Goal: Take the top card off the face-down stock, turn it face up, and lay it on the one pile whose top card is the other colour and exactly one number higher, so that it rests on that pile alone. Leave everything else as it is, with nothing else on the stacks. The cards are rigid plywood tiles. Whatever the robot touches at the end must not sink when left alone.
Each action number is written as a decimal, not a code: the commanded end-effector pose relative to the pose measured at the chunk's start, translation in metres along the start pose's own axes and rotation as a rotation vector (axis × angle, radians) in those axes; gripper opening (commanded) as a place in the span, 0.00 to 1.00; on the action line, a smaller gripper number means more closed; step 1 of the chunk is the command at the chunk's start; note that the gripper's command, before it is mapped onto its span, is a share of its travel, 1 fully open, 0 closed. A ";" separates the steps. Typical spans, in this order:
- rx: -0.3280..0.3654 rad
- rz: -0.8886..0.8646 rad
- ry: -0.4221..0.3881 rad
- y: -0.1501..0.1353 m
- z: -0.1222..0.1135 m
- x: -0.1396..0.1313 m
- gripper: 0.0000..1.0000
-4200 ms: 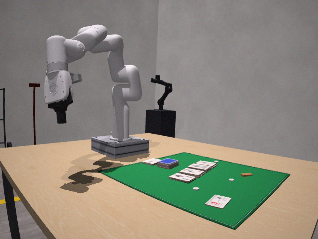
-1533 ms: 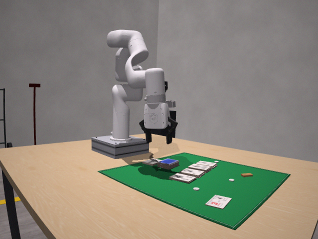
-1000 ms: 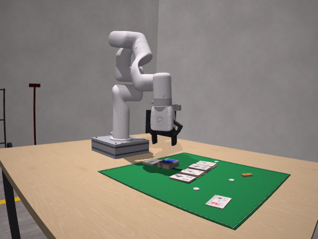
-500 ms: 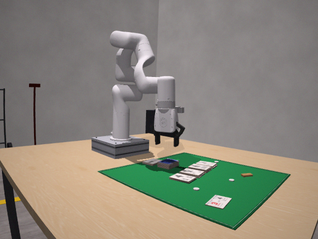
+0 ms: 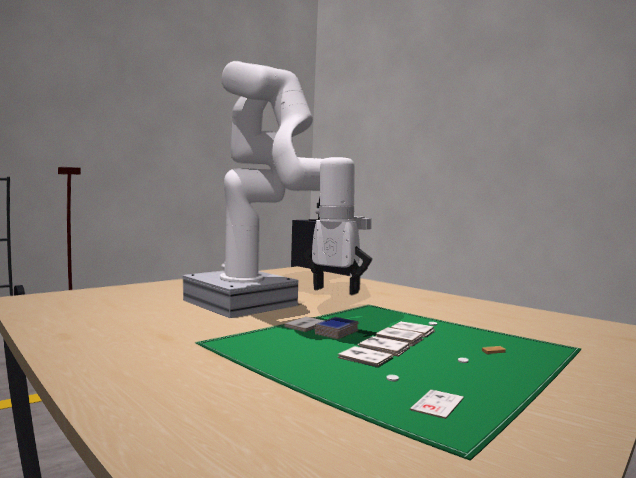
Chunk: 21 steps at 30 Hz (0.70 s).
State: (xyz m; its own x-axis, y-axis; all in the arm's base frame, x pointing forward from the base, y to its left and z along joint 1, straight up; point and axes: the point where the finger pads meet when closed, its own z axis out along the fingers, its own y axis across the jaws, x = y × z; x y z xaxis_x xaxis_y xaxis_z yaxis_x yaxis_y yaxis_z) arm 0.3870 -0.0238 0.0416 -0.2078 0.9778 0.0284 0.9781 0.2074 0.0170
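Note:
The face-down stock (image 5: pixel 336 327) is a blue-backed stack at the far left of the green mat (image 5: pixel 390 367). A grey tile (image 5: pixel 303 323) lies flat just left of it. Several face-up piles (image 5: pixel 386 342) run in a row to the right of the stock; their numbers are too small to read. A loose face-up card (image 5: pixel 437 402) with a red 3 and a black 4 lies near the mat's front edge. My gripper (image 5: pixel 336 283) is open and empty, pointing down, well above the stock and slightly behind it.
Three white discs (image 5: pixel 392 377) (image 5: pixel 463 359) (image 5: pixel 432 323) and a small brown block (image 5: pixel 493 350) lie on the mat. The arm's base (image 5: pixel 240 291) stands on the wooden table behind the mat. A black box (image 5: pixel 303 243) is behind the gripper.

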 end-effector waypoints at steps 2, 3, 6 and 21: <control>-0.001 0.008 -0.009 -0.001 0.001 0.007 1.00; -0.001 0.008 -0.009 -0.001 0.001 0.007 1.00; -0.001 0.008 -0.009 -0.001 0.001 0.007 1.00; 0.009 0.017 -0.018 -0.010 0.008 0.026 1.00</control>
State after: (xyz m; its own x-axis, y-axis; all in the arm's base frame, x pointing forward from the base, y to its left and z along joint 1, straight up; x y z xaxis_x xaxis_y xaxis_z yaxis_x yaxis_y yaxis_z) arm 0.3703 -0.0006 0.0336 -0.1925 0.9812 0.0133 0.9813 0.1925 0.0038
